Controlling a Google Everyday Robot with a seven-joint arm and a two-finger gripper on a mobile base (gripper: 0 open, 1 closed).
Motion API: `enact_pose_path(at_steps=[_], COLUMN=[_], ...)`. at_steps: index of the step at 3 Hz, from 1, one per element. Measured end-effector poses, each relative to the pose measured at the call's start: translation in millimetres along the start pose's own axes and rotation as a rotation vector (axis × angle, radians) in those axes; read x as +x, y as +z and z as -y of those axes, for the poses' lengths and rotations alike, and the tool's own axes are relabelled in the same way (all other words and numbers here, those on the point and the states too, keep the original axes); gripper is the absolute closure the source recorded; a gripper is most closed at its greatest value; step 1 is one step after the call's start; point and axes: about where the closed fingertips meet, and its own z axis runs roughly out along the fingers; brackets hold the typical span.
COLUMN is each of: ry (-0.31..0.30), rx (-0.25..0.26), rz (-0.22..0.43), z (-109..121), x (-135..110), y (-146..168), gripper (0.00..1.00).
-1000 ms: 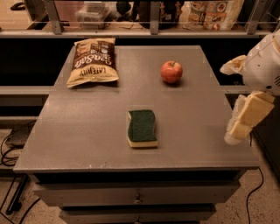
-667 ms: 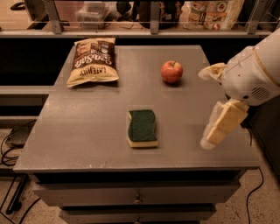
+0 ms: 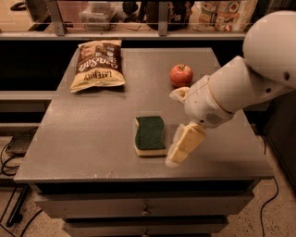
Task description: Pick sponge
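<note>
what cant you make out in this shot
Camera view:
- Gripper just right of the sponge: its lower finger overlaps the sponge's edge, so touching or hovering is unclear.
- Table right side: hidden behind the arm.
- Chip bag: print too small to read.
- Back shelf items: cut off by the top edge.

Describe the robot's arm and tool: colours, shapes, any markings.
The arm is glossy white, built of rounded, bulbous segments with a thin tan seam near the wrist. No cables or markings show. The tool, just right of the sponge, has two pale yellow, blocky fingers.
</note>
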Motion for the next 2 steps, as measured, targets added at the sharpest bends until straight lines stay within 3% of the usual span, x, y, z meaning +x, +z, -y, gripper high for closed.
enact_pose_path(at_steps=[2], ry=[0.028], rx=[-0.046], rz=[-0.063], z=[1], x=[3], y=[62], gripper=[0.0])
